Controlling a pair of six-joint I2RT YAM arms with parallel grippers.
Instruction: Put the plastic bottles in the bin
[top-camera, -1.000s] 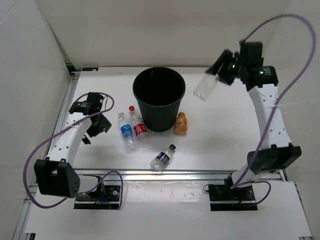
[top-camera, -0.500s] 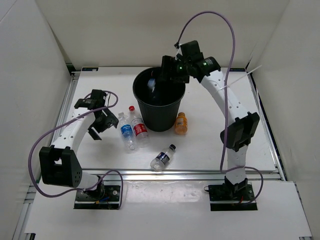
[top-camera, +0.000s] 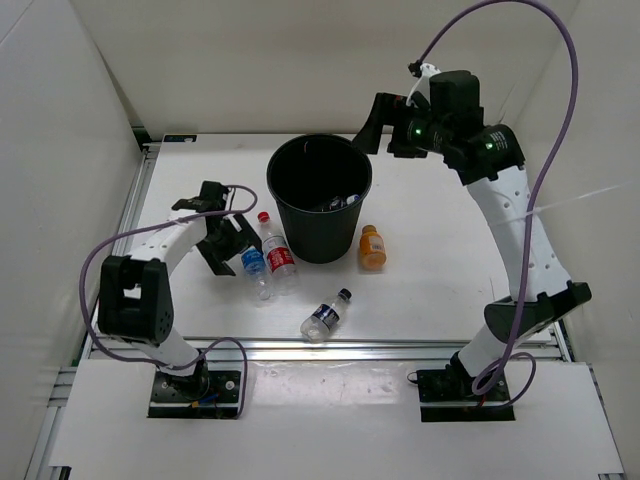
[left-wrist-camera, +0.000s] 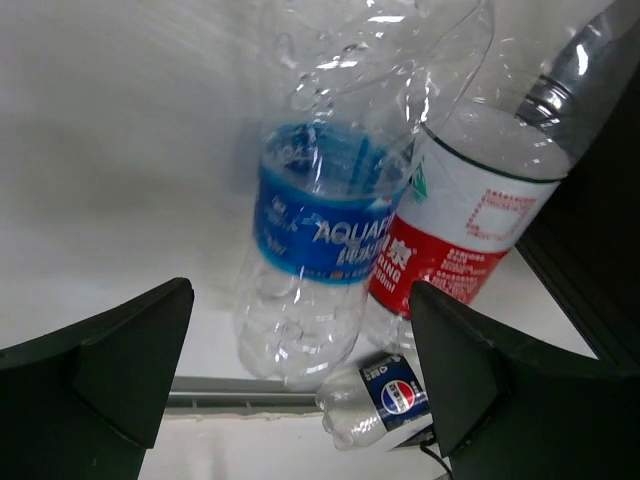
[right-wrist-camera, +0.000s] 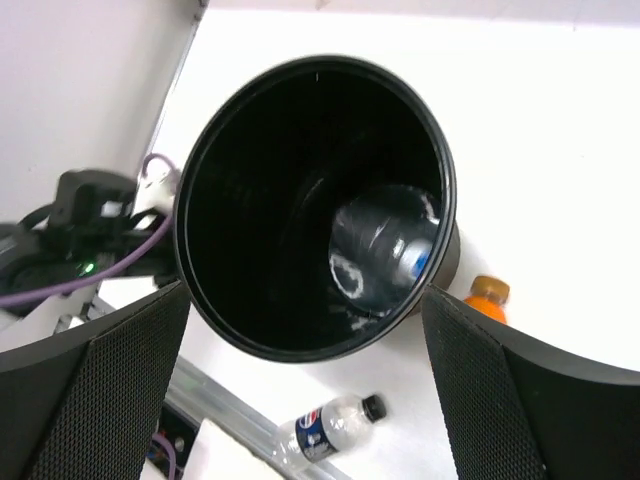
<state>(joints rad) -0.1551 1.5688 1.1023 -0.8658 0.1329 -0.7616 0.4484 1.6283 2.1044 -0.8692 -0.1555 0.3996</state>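
The round black plastic bin (top-camera: 312, 240) stands on the desk (top-camera: 440, 270) with a plain clear plastic bottle (right-wrist-camera: 385, 255) lying inside. The right pincer (top-camera: 372, 128) hangs by its far rim, jaws apart and empty. The left pincer (top-camera: 222, 243), also spread wide, sits just beside the blue-labelled clear bottle (left-wrist-camera: 320, 220), which lies against the red-labelled bottle (left-wrist-camera: 450, 230). The short orange bottle (top-camera: 372, 247) stands right of the bin; the dark-labelled bottle (top-camera: 326, 316) lies nearer the front.

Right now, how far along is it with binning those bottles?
Done: one plain clear plastic bottle lies inside the round black plastic bin. In hand: nothing; the right claw is open and empty, the left claw open, facing the clear blue-labelled bottle. Left on the table: that one, the red-labelled bottle, the short orange bottle and the black-capped bottle.
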